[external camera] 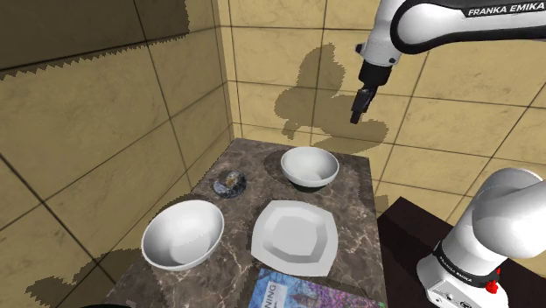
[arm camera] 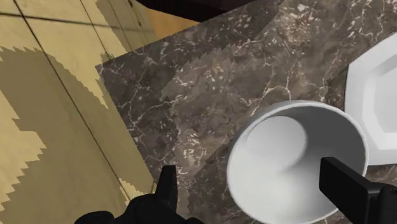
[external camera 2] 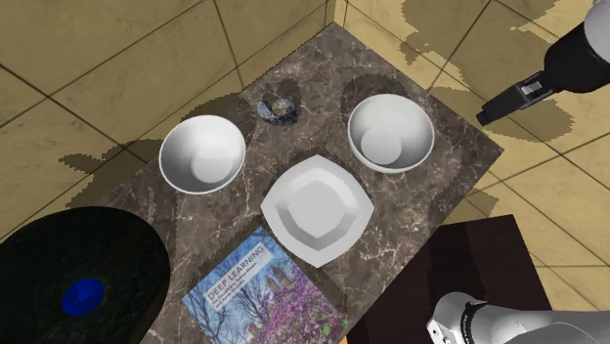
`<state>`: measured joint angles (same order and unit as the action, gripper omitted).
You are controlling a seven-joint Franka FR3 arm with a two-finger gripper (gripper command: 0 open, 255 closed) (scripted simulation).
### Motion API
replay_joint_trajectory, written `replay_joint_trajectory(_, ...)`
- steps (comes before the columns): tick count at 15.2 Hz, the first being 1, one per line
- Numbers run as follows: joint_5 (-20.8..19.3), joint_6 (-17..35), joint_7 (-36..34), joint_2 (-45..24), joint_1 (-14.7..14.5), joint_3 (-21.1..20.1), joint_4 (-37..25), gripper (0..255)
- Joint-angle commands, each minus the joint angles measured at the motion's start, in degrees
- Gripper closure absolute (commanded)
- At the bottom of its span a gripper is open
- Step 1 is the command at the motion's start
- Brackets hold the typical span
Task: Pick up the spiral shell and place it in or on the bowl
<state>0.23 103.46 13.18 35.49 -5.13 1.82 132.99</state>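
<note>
The spiral shell (external camera: 229, 182) (external camera 2: 281, 107) is small, blue-grey with a brown patch. It lies on the dark marble table (external camera: 350, 201) near the wall-side edge. Two white bowls stand upright: one (external camera: 309, 166) (external camera 2: 391, 133) (arm camera: 299, 165) at the far end, one (external camera: 182, 234) (external camera 2: 202, 153) nearer, on the near side of the shell. My gripper (external camera: 355, 118) (external camera 2: 484, 117) (arm camera: 249, 170) hangs high above the table's far corner, well away from the shell. Its fingers (arm camera: 167, 184) stand apart with nothing held, and the far bowl lies below them.
A white angular plate (external camera: 294, 234) (external camera 2: 316, 208) (arm camera: 378, 108) sits mid-table between the bowls. A book (external camera: 306, 293) (external camera 2: 264, 298) lies at the near end, beside a black disc (external camera 2: 78, 279). Tiled walls close the far corner. A dark stand (external camera 2: 489, 264) adjoins the table.
</note>
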Motion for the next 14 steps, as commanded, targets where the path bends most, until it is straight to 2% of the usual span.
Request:
replay_joint_trajectory(1, 0.49, 2.60, 1.18, -3.82, -1.35, -0.67, -1.37, 0)
replay_joint_trajectory(14, 1.91, 13.21, 7.99, -25.78, -8.46, -6.14, -13.42, 0)
